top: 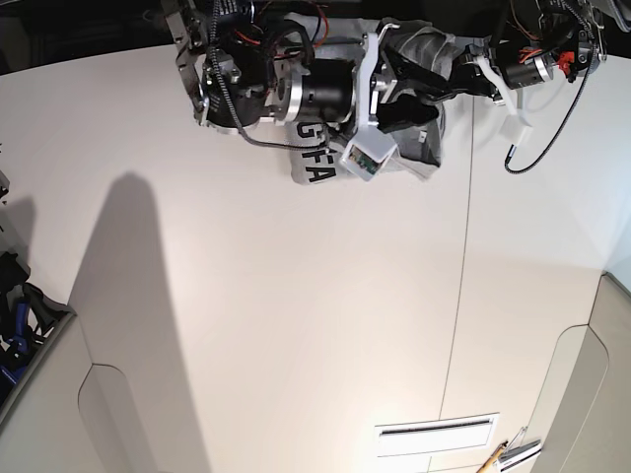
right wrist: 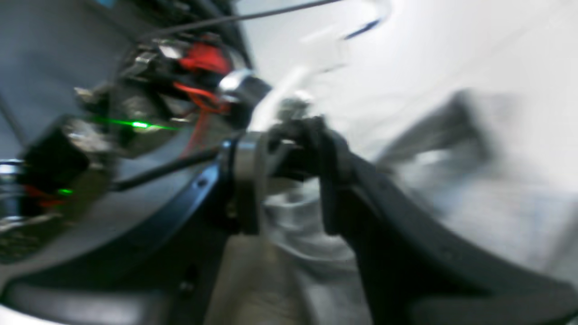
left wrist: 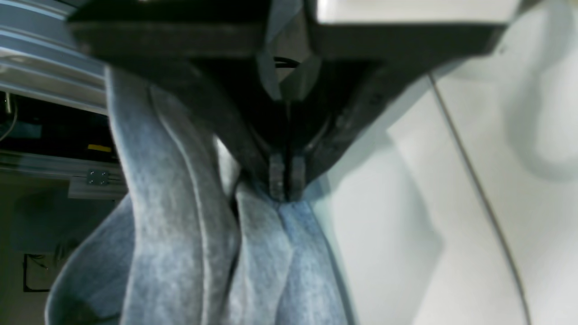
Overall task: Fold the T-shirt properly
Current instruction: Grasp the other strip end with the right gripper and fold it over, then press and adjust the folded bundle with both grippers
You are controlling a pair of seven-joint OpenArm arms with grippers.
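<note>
You had the T-shirt (top: pixel 419 99) bunched up at the far edge of the white surface (top: pixel 276 325), hanging in folds between the two arms, not spread flat, with a few black letters showing just below the arm on the base view's left. The left tool (left wrist: pixel 285 189) was pinched tight on a gather of grey cloth, its fingertips together and the fabric drooping in thick rolls beneath it. The right tool (right wrist: pixel 289 189) sat against pale crumpled cloth, but that view was too blurred for me to tell whether it gripped or stood open. To do this step well, I would judge that you needed a hold on two matching corners or shoulders, not on a wad, and then to draw the shirt toward the bare middle of the surface and lay it flat before any fold. A thin seam (top: pixel 461 296) ran down the surface from below the shirt. Nearer you than the shirt, well apart from it, lay a slotted plate (top: pixel 436 431).
</note>
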